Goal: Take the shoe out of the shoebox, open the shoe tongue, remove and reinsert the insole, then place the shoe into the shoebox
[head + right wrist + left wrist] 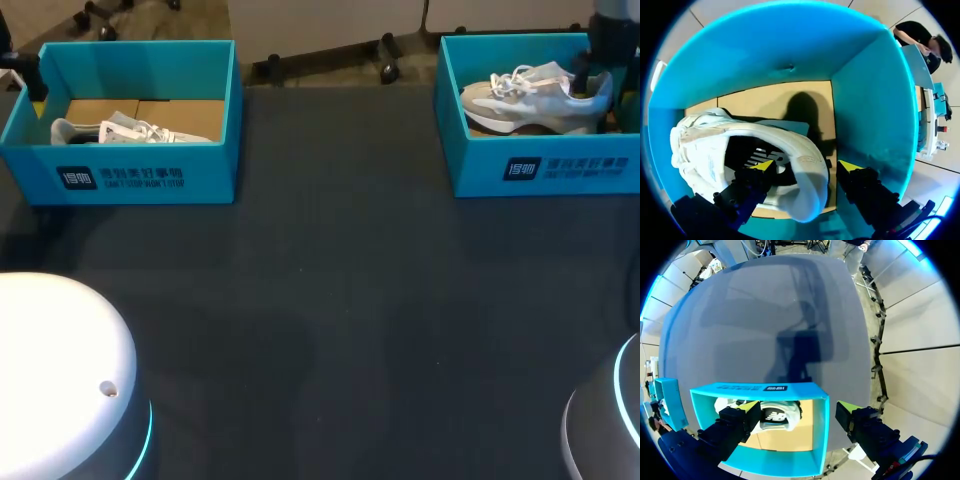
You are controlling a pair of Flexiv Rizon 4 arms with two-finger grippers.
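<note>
Two teal shoeboxes stand at the table's far edge. The left box (130, 120) holds a white shoe (130, 130). My left gripper (800, 410) hangs open above this box (770, 460), with its shoe (775, 417) below and between the fingers, untouched. In the right box (540, 110) lies a white and grey shoe (530, 95). My right gripper (805, 166) is down inside that box (865, 100) at the shoe's (715, 145) heel. One finger (765, 166) is in the shoe's opening, the other (850, 167) outside the heel. Small gaps show on both sides, so it is open.
A dark mat (340, 300) covers the table between the boxes and the near edge. Two round white robot bases sit at the near corners, one left (60, 380) and one right (610, 420).
</note>
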